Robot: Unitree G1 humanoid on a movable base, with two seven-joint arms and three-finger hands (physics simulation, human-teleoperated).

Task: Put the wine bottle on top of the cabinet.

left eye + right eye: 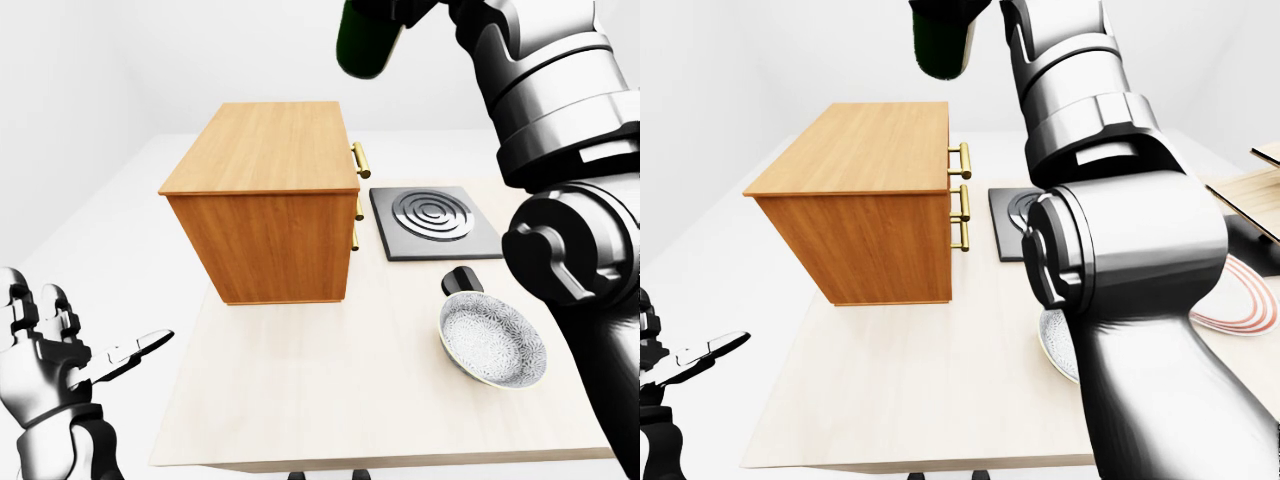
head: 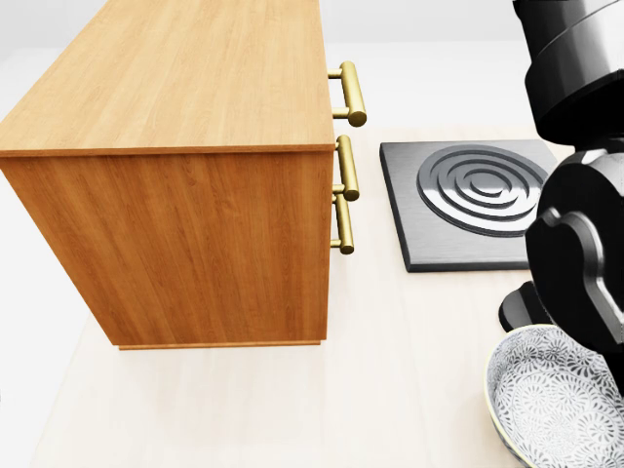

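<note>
A dark green glass wine bottle (image 1: 366, 40) is held high at the top edge of the left-eye view, its rounded lower end pointing down and its upper part cut off by the frame. The right hand (image 1: 425, 10) is seen only in part at that top edge, where its dark fingers are wrapped round the bottle; the bottle is thus grasped and carried in the air. Below the raised hand and towards the view's left stands the light-brown wooden cabinet (image 1: 270, 200), with brass bar handles (image 1: 361, 160) on its right face; the bottle is kept above the level of the cabinet's flat top and close to its right edge, not touching it.

Beneath the right arm, on the pale wooden table (image 1: 330, 400), a square grey metal burner plate (image 1: 432, 220) with concentric rings is found, then a small black knob-like object (image 1: 461, 279), then a grey patterned bowl (image 1: 492, 343).

The left hand (image 1: 60, 345) is held low at the view's bottom left, well apart from the table's things, its silver fingers spread and nothing between them.
</note>
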